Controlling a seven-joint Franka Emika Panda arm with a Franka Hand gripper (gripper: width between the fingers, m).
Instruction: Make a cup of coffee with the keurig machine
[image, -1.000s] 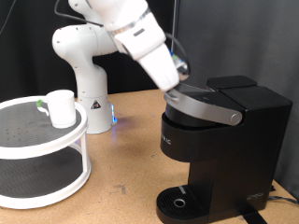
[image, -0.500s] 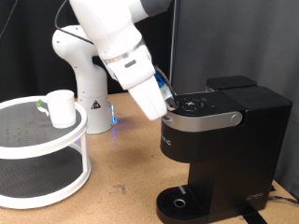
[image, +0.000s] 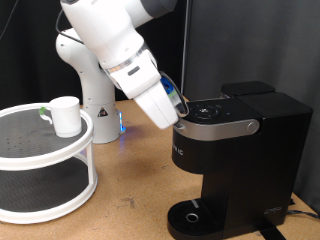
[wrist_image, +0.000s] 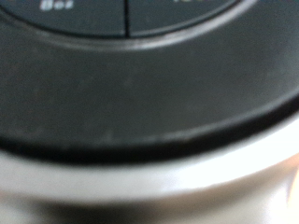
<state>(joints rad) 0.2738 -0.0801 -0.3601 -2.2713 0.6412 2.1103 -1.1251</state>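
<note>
Keurig machine (image: 235, 160): black, lid down, at the tabletop's (image: 130, 170) front right corner; drip tray bare. Gripper (image: 178, 115): pressed to the lid's left edge beside the round button panel (wrist_image: 140, 56); fingers hidden, state cannot be told. Cup (image: 66, 116): white, upright on a two-tier rack (image: 45, 160) by the left edge, well apart.

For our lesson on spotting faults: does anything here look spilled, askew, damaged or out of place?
Nothing looks spilled or damaged. One oddity: the cup stands on the round white rack at the exterior view's left, while the drip tray of the keurig machine is bare. The gripper is at the machine's lid, which is shut.
</note>
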